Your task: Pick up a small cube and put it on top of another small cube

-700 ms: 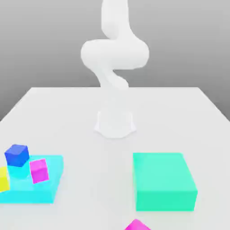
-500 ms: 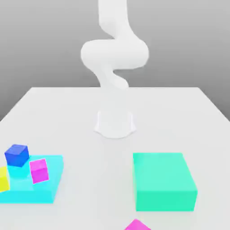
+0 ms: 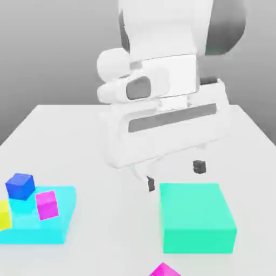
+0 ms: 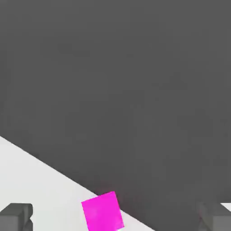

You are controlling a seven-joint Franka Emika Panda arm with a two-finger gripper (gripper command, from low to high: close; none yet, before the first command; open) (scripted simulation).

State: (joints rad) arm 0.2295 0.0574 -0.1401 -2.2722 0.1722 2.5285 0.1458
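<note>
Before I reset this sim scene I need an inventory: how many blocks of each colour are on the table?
Deep pink-magenta cube, at the table's near edge: 1
Lighter magenta cube: 1
Blue cube: 1
Yellow cube, cut off by the exterior view's left edge: 1
Cyan blocks: 2, a flat slab and a small cube under the blue one
Green block: 1
Total: 7

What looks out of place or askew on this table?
The deep pink cube sits alone at the table's near edge, far from the other little cubes. On the cyan slab, the lighter pink cube sits tilted.
</note>
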